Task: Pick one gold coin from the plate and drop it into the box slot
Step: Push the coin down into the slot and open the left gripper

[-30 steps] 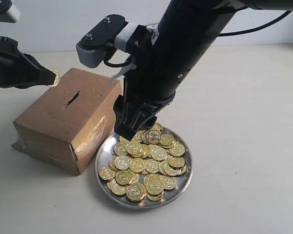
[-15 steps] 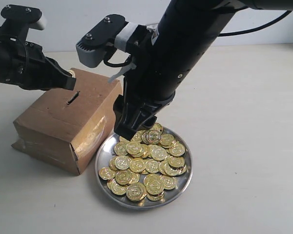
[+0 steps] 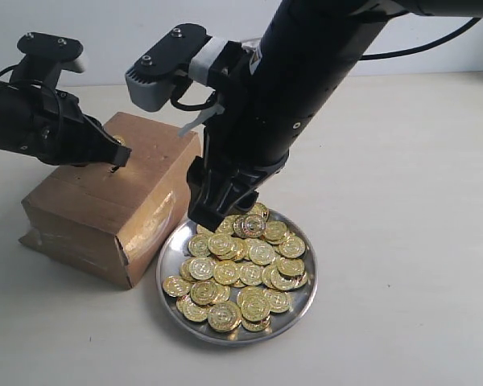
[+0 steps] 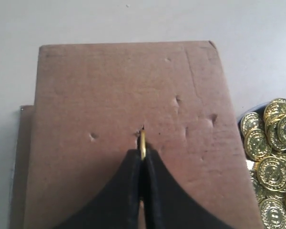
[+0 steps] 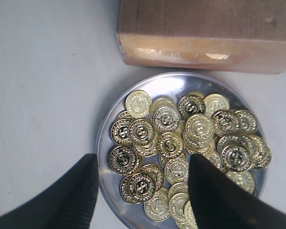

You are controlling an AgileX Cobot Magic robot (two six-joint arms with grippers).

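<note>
My left gripper (image 3: 119, 154) (image 4: 142, 152) is shut on one gold coin (image 4: 142, 142), held edge-on and upright against the top panel of the brown cardboard box (image 3: 105, 201) (image 4: 109, 86). The coin's lower edge meets the slot (image 4: 143, 128), of which only a dark tip shows; in the exterior view the gripper hides the slot. The silver plate (image 3: 304, 304) (image 5: 105, 136) lies just right of the box with a heap of gold coins (image 3: 241, 265) (image 5: 181, 138). My right gripper (image 3: 217, 211) (image 5: 140, 191) hangs open well above the plate's near-box side, holding nothing.
The box and plate sit on a pale tabletop (image 3: 402, 201). The bulky right arm (image 3: 298, 88) leans over the box's right corner and the plate. Part of the plate and its coins (image 4: 271, 143) shows at the edge of the left wrist view.
My left gripper has carried the coin rightward and down from the box's far left corner onto the slot. The right arm and the plate have not moved.
</note>
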